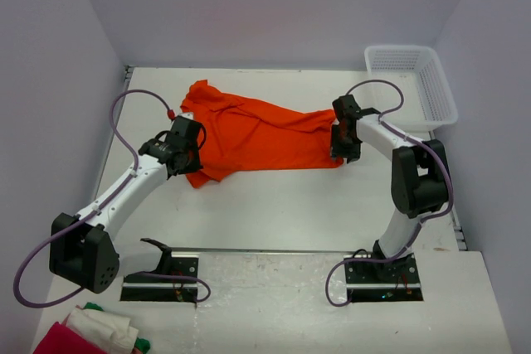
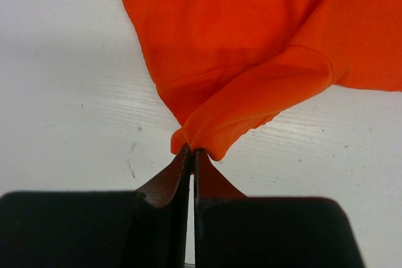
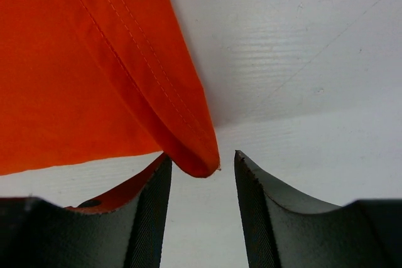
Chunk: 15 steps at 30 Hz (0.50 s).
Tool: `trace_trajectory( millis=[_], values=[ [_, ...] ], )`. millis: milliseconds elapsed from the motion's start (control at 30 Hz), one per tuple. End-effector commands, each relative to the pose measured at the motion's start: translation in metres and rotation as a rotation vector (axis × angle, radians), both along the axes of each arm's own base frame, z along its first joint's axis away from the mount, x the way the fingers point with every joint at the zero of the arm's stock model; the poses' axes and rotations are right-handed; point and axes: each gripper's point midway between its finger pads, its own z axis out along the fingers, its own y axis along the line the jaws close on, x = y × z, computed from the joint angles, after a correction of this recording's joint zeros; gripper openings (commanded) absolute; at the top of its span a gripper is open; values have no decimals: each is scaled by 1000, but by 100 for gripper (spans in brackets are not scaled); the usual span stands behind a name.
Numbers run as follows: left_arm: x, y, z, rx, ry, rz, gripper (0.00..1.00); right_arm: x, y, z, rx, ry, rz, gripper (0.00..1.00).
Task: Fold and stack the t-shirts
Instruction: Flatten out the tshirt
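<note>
Matte white tabletop [image 1: 274,205]; thin orange t-shirt [image 1: 257,134], rumpled.

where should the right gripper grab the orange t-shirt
Take the t-shirt by its stitched hem corner, coming from the right end, low along the table. That corner is a doubled edge pointing out between the open fingers of the right gripper, while the left gripper pinches the opposite end.

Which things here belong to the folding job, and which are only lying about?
For the job: orange t-shirt; left gripper, shut on it; right gripper, open at its corner.
Lying about: white basket; cloth pile.
</note>
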Motion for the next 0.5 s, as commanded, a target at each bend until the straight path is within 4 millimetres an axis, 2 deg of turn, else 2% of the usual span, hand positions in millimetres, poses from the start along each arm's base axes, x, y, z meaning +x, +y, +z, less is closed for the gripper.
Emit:
trace_trajectory(
  millis=[0,333,467],
  values=[
    [8,-1,1,-2,-21,-24,0,21,-2,12,-13,-63,2,45],
    [9,-5,-6,-11,-6,-37,0,27,-2,14,-20,-74,6,39],
    [9,-5,-7,-11,-6,-39,0,27,-1,15,-9,-76,5,27]
  ],
)
